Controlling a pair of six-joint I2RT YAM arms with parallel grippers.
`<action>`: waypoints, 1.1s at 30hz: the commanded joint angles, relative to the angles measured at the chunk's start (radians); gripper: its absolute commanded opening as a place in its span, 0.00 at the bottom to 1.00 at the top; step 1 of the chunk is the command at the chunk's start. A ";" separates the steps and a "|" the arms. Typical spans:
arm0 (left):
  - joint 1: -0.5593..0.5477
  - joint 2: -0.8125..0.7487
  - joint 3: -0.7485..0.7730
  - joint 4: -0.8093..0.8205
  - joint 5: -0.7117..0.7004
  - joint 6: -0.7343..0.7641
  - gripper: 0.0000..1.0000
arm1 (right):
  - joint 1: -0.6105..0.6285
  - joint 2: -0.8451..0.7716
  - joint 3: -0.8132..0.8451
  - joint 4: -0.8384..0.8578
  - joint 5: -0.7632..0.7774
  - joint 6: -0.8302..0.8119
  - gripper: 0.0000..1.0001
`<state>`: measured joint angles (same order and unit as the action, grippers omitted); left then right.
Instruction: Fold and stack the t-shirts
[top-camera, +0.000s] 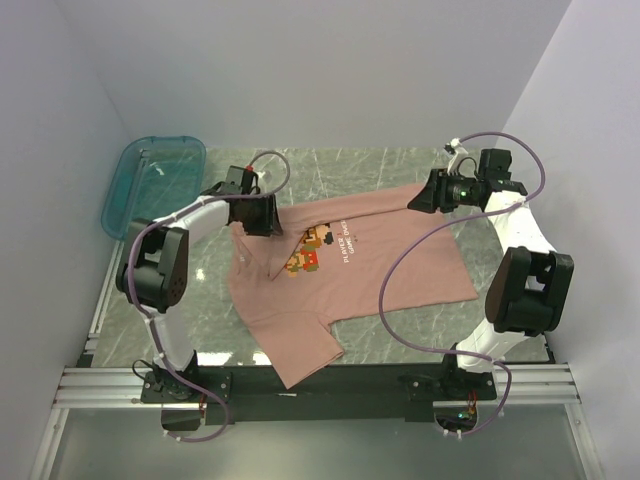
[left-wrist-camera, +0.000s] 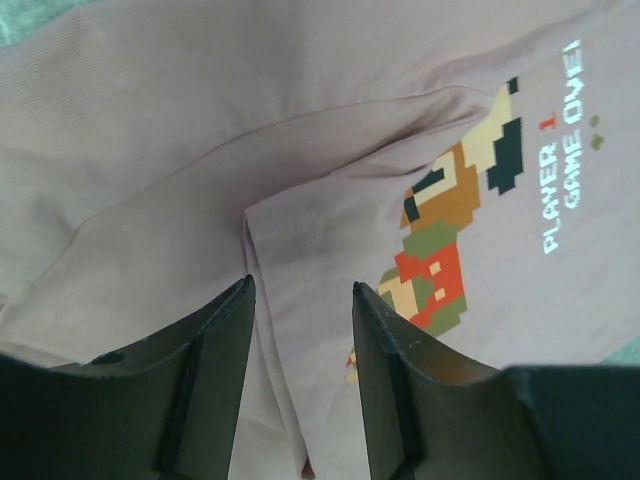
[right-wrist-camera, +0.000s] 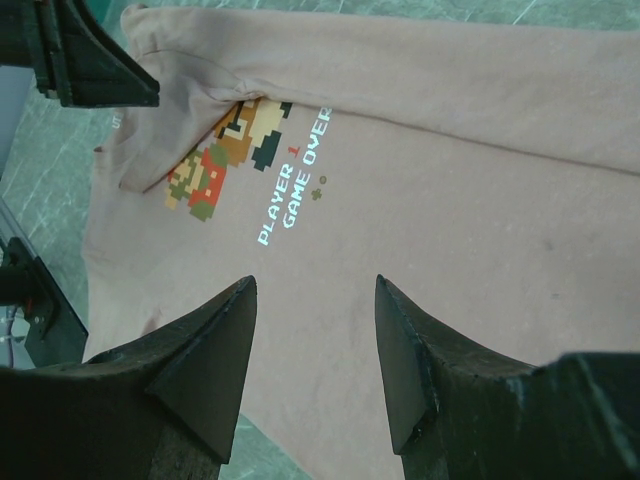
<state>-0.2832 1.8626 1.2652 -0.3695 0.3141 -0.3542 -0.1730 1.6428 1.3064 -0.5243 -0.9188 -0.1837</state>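
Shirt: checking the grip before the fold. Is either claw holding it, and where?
Neither holds it. The left claw and right claw stand open above the shirt.

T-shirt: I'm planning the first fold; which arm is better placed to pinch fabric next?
Probably left. The left gripper hangs open close over a raised crease in the t-shirt; the right gripper, open, faces flat cloth.

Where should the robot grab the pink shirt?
Pinch the pink t-shirt at the raised fold beside the pixel character, coming from straight above. Most of it lies flat, so probably only that ridge gives something to squeeze.
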 joint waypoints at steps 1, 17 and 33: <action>-0.008 0.024 0.059 -0.023 -0.047 0.031 0.49 | -0.014 0.006 -0.002 0.023 -0.028 -0.010 0.57; -0.020 0.084 0.105 -0.095 -0.066 0.058 0.48 | -0.031 0.011 -0.004 0.027 -0.043 0.001 0.57; -0.030 0.112 0.118 -0.117 -0.043 0.063 0.37 | -0.046 0.018 -0.001 0.021 -0.051 0.009 0.57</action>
<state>-0.3054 1.9648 1.3434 -0.4816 0.2493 -0.3080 -0.2100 1.6592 1.3048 -0.5240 -0.9447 -0.1764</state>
